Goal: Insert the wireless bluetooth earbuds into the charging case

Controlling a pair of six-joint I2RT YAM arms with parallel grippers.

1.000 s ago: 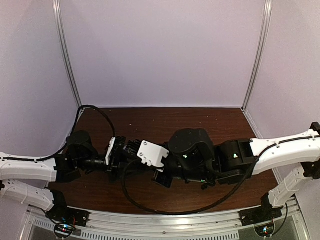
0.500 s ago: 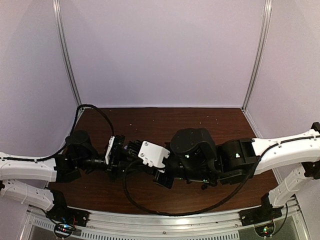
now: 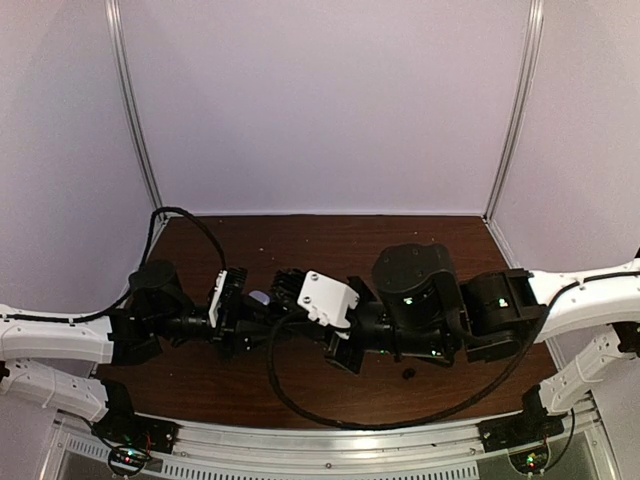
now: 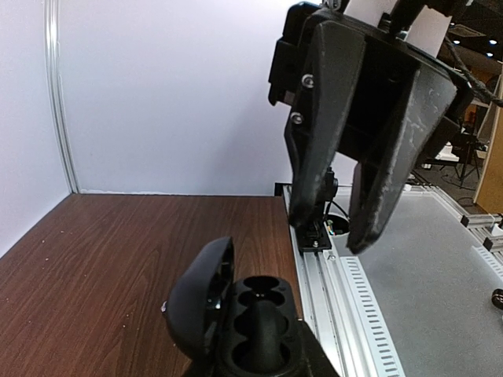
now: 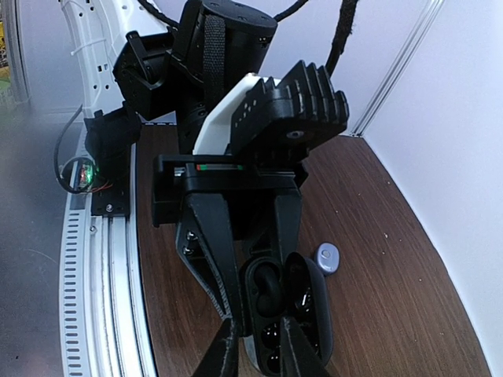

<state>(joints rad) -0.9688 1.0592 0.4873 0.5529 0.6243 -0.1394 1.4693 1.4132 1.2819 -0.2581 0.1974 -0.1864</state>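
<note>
The left claw (image 3: 243, 310) is closed on the charging case (image 4: 255, 322), whose lid is open and stands up at one side. I cannot tell if the case touches the table (image 4: 118, 251). The right claw (image 4: 334, 236) hangs just over the case, its fingers a little apart and holding nothing. A small closed lavender case lies on the table well away from the held one, on the side of the back wall (image 3: 320, 100). Bare wood stretches from there to that wall. On the near side, the metal rail (image 4: 346, 298) marks the table edge.
</note>
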